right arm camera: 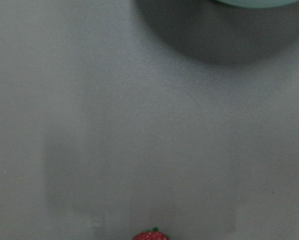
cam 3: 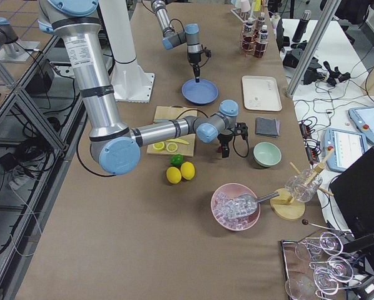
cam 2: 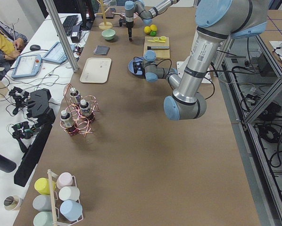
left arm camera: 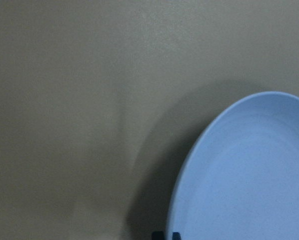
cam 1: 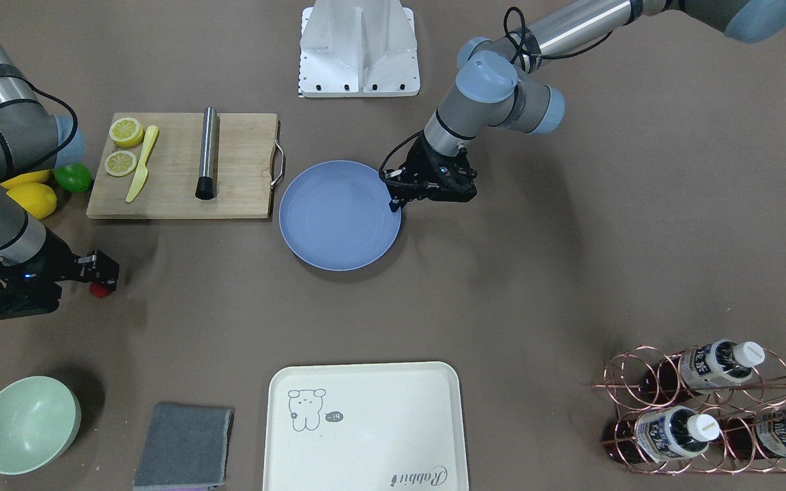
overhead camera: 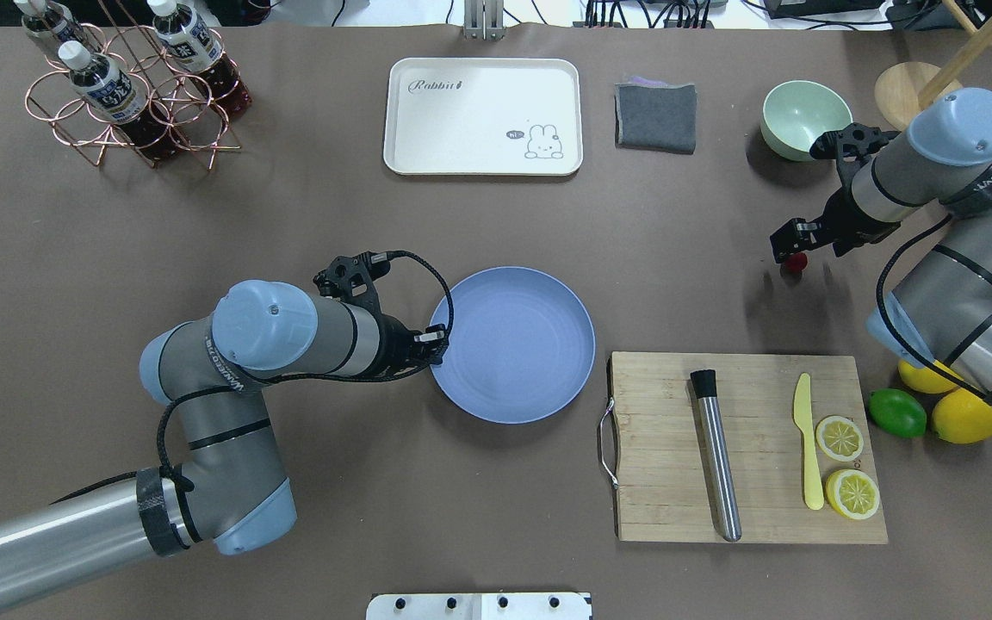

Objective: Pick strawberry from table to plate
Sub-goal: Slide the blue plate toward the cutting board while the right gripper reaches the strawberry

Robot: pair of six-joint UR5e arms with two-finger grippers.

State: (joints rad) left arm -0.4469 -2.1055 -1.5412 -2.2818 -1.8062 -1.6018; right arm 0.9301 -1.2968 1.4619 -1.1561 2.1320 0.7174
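Red berry (cam 1: 99,290) at R gripper (cam 1: 101,278) tips, well apart from plate (cam 1: 340,215) in front view. Overhead: berry off plate's robot-right side; L gripper (overhead camera: 437,339) at plate rim. L wrist: jaws pinched together. R wrist: berry only, no fingers, so can't tell if clenched. Prob. soft, light, bruisable; hold mid-body, gently.

The left pincer (cam 1: 395,202) and right pincer (cam 1: 102,277) point downward.
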